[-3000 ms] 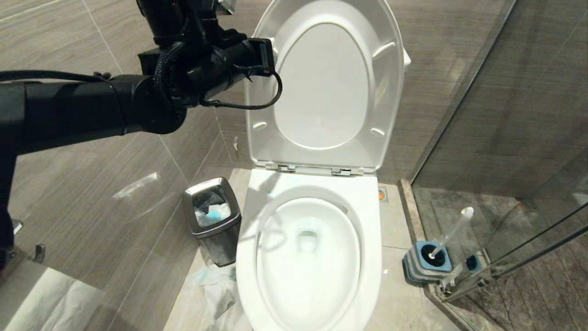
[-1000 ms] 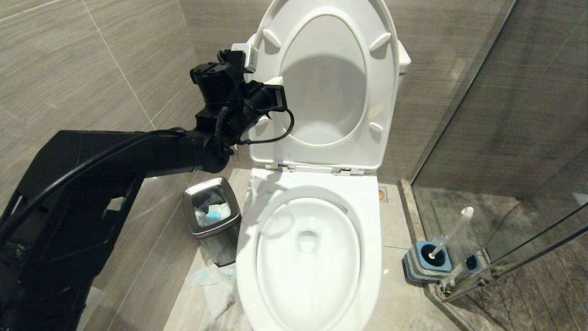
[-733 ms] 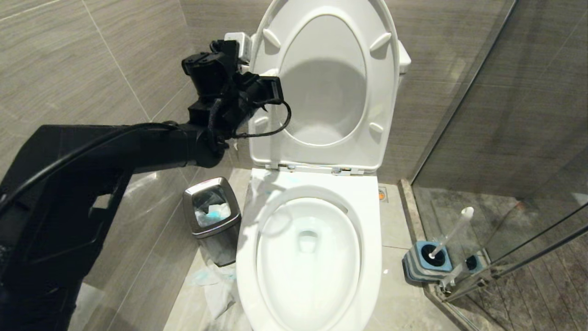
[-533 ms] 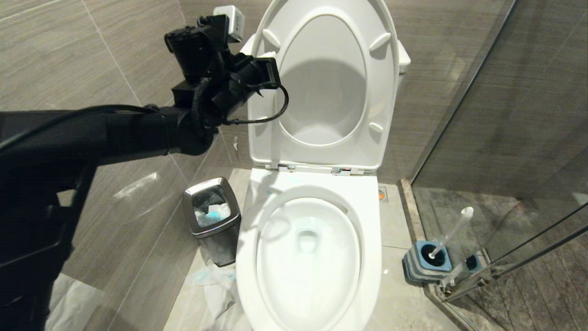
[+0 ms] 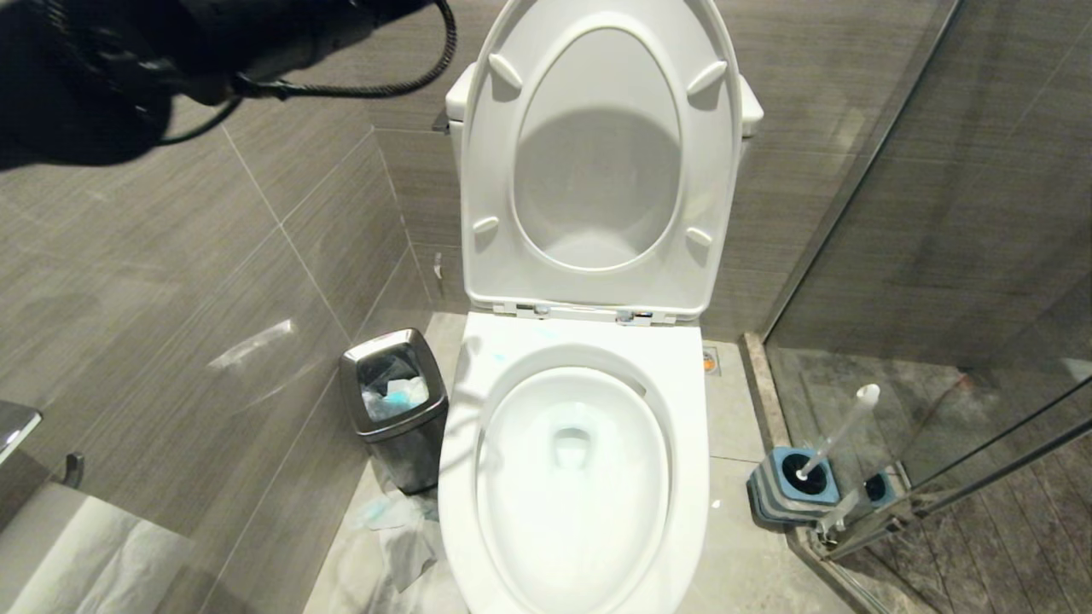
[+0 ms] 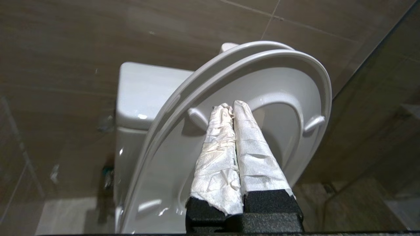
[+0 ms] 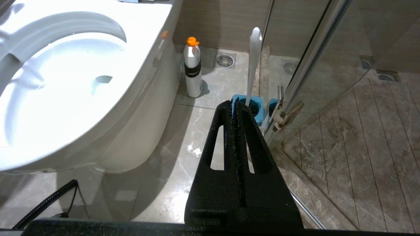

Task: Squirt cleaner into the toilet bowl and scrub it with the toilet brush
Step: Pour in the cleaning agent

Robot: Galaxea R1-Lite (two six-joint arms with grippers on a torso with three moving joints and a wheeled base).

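The toilet bowl (image 5: 689, 401) stands open, its seat and lid (image 5: 597, 153) upright. Its water (image 5: 573, 437) is faintly aqua from the cleaner, and pale blue smears (image 5: 497, 345) mark the rim. The toilet brush (image 5: 840, 431) leans in its blue-grey holder (image 5: 789, 490) on the floor to the right. Only my left arm (image 5: 171, 43) shows at the head view's top left. The left gripper (image 6: 231, 106), its fingers wrapped in white paper, is shut and empty, facing the raised seat (image 6: 288, 85). Low beside the bowl (image 7: 144, 29), my right gripper (image 7: 233, 101) is shut and empty, well short of the brush handle (image 7: 253, 65).
A steel waste bin (image 5: 394, 409) stands left of the bowl, with crumpled paper (image 5: 397, 546) on the floor by it. A white bottle with an orange cap (image 7: 192, 70) stands behind the bowl's right side. A glass shower door (image 5: 938, 256) closes off the right.
The seat and lid tipped back upright against the cistern. My left arm then lifted up and to the left, away from the lid, and mostly out of the head view.
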